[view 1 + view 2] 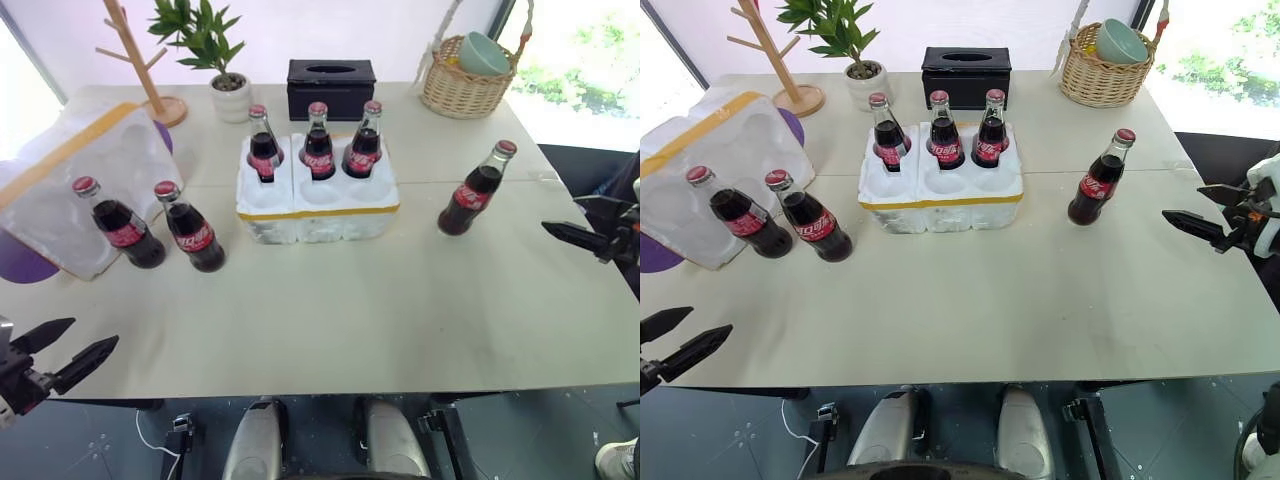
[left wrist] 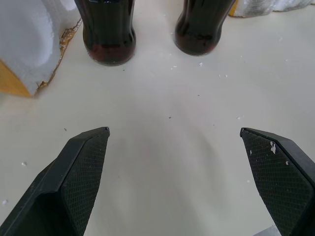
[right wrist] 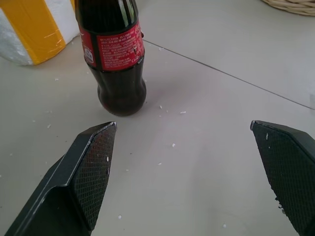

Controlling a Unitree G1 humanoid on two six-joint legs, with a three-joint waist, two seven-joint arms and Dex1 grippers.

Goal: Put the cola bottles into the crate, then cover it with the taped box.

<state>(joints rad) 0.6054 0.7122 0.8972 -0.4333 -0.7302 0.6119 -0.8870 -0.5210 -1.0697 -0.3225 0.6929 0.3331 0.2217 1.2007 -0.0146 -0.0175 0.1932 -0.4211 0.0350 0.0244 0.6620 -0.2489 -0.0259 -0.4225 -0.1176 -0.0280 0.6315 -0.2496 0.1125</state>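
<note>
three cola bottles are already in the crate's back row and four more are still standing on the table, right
Not quite: three cola bottles do stand in the back row of the crate, but only three more are out on the table, not four. The left eye view shows two beside the taped box and one to the crate's right.

We are seeing the crate [image 1: 940, 200] sitting mid-table with 3 cola bottles [image 1: 943, 130] standing in its far wells. 1 bottle [image 1: 1098, 180] is standing just beyond our right gripper [image 1: 1205, 212], whose fingers are spreading wide and holding nothing. 2 more bottles [image 1: 805, 215] are standing well ahead of our left gripper [image 1: 678, 338], also gaping empty, beside the taped box [image 1: 715, 150], which is lying tilted beyond them.
</note>
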